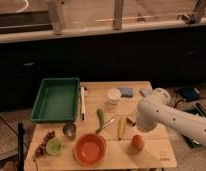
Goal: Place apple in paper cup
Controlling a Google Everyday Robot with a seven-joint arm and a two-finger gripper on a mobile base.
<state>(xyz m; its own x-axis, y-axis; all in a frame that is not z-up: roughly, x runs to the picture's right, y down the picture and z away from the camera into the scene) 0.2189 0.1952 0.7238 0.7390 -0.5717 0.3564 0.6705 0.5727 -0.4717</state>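
- A wooden table is standing in a dim room, with dark cabinet fronts behind it and a pale ledge running along above them.
- Nearest the front edge, a wide orange bowl is sitting with only its own orange inside showing.
- Just left of it, a small light-green cup is standing upright; what it is holding cannot be told. A dark red cluster is lying beside it at the left edge.
- To the right of the bowl, the apple is resting on the bare table, in no container and well apart from the paper cup.
- The gripper is hanging just over the apple at the end of a white arm that is reaching in from the right. The arm is covering it, so I cannot tell whether it is clenched or released.
- A little farther back, a small metal cup is standing upright behind the bowl's left side, its contents not visible.
- In the middle of the table, a yellow banana, a slim utensil and a long green vegetable are lying close together.
- On the left, a green tray is sitting with its flat green floor showing, and a thin white stick is lying along its right wall.
- Toward the far edge, the paper cup is standing upright with its pale mouth facing up.
- Just beside it to the right, a blue sponge is lying flat, and a second bluish item is lying near the far right corner.
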